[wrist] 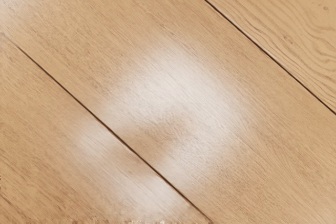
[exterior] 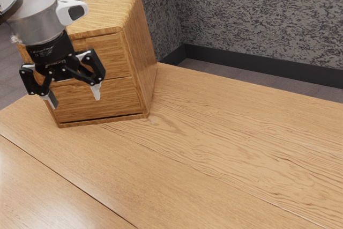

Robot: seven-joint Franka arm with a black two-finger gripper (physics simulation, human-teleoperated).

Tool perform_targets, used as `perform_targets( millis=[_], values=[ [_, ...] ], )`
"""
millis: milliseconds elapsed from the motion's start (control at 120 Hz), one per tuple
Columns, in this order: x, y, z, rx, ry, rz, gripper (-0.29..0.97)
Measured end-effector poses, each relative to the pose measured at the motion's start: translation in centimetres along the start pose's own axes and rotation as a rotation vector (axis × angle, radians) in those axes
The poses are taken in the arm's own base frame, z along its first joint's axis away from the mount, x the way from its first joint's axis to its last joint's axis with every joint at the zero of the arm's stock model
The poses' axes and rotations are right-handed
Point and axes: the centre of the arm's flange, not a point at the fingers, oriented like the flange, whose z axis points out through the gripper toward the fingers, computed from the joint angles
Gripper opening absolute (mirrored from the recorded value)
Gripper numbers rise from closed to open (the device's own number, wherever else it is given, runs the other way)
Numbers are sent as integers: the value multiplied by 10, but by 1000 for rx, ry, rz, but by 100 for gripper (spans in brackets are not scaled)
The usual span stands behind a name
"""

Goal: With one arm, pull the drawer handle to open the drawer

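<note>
Gripper hangs at nine o'clock in the exterior view, fingers spread wide, pinching nothing, right in front of the wooden drawer cabinet. That cabinet stands on the table at ten o'clock, both drawer fronts flush with its face. The wrist view looks down on table planks.

One obstacle for you: the cabinet, standing far back on the table at the exterior view's left, drawer fronts facing near. Your gripper hangs just in front of those fronts, fingers spread, with air below them down to the wood. Toward the exterior view's right it's flat board, free to pass. The wall stands beyond the far edge.
</note>
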Motion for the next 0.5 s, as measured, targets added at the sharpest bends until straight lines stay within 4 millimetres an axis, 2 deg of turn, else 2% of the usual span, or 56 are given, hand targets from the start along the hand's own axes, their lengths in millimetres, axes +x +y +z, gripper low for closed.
perform_targets(
  millis=[117, 208, 250, 283, 333, 383, 450, 500],
  values=[
    [3, -7, 9, 22, -11, -196, 68],
    [16, -37, 19, 49, -18, -386, 68],
    [21, -42, 22, 59, -18, -450, 68],
    [24, -46, 17, 56, -5, -502, 68],
    [40, -72, 6, 50, 21, -629, 68],
    [59, -96, 9, 61, 23, -755, 68],
    [73, -107, 11, 70, 31, -863, 68],
    [92, -105, 13, 61, 35, -913, 68]
  ],
)
